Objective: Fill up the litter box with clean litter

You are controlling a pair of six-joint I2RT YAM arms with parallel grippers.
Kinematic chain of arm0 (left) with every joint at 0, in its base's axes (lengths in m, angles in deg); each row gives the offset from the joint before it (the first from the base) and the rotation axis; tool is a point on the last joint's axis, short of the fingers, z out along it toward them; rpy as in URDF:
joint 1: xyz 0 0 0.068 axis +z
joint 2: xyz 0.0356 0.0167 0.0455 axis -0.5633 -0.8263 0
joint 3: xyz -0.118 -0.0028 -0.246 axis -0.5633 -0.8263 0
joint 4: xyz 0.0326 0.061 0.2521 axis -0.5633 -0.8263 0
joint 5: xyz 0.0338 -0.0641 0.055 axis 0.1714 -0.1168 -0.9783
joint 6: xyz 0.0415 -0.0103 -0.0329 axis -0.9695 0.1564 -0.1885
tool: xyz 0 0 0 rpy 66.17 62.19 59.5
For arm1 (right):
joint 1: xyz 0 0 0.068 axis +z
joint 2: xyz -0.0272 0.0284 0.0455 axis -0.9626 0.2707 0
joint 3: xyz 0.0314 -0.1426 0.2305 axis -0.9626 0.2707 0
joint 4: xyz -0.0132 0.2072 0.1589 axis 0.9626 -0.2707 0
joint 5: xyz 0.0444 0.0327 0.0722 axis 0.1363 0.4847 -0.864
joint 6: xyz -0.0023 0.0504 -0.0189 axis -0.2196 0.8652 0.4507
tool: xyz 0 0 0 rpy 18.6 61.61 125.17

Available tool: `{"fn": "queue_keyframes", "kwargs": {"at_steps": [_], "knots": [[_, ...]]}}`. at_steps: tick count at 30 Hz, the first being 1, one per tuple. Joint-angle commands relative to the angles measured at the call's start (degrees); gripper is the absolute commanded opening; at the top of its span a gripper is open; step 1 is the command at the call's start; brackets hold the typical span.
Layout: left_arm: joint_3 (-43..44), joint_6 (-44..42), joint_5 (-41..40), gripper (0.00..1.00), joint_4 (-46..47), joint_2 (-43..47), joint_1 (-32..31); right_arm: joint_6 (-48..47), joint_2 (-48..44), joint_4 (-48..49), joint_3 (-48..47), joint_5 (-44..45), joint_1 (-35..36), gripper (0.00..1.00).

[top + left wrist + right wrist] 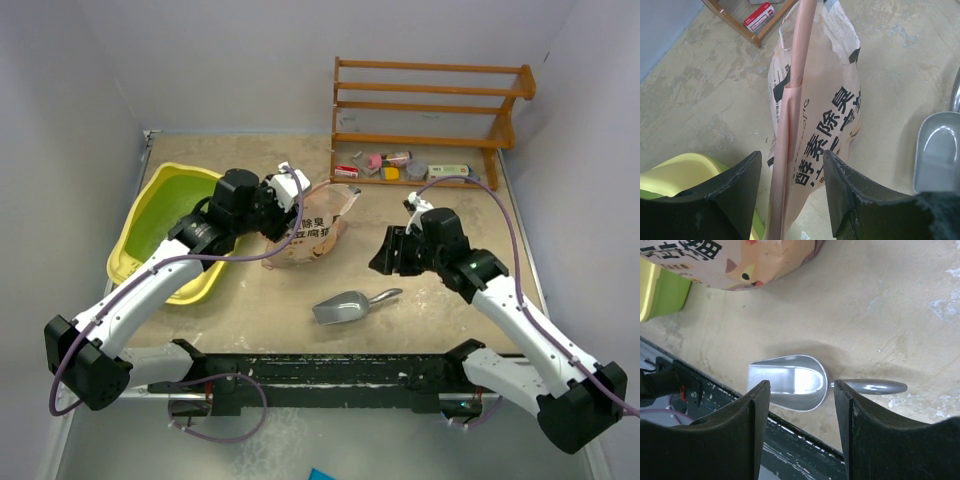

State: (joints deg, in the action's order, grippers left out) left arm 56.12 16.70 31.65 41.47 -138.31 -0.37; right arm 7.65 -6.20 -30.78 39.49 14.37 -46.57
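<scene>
The yellow litter box (165, 235) stands at the left of the table, its inside greenish; its rim shows in the left wrist view (675, 175) and the right wrist view (660, 290). I cannot make out loose litter granules. The peach-pink litter bag (312, 228) stands upright just right of the box. My left gripper (288, 198) is open at the bag's top; in its wrist view the jaws (790, 200) straddle the bag's folded side edge (790, 115) without clamping it. My right gripper (393, 252) is open and empty above the table, with the scoop showing below its jaws (801, 430).
A silver metal scoop (350, 305) lies on the table in front of the bag, handle pointing right (790, 382) (940, 150). A wooden rack (430, 100) with small items stands at the back right (740, 20). A black rail (330, 375) runs along the near edge.
</scene>
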Motion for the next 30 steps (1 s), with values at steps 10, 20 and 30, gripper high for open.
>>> {"fn": "queue_keyframes", "kwargs": {"at_steps": [10, 20, 30], "knots": [[-1.43, 0.27, 1.62, 0.47, 2.92, -0.42, -0.28, -2.59, -1.64, -3.84, -1.28, 9.24, -0.04, 0.56], [-2.51, 1.25, -0.63, 0.0, 2.9, 0.38, -0.23, -10.68, 17.75, -0.38, -21.38, 0.8, -6.94, 0.55], [-1.48, 2.26, -1.71, 0.0, 3.9, 1.95, -0.19, -18.26, 37.17, -4.31, -43.22, -12.16, -8.48, 0.49]]}}
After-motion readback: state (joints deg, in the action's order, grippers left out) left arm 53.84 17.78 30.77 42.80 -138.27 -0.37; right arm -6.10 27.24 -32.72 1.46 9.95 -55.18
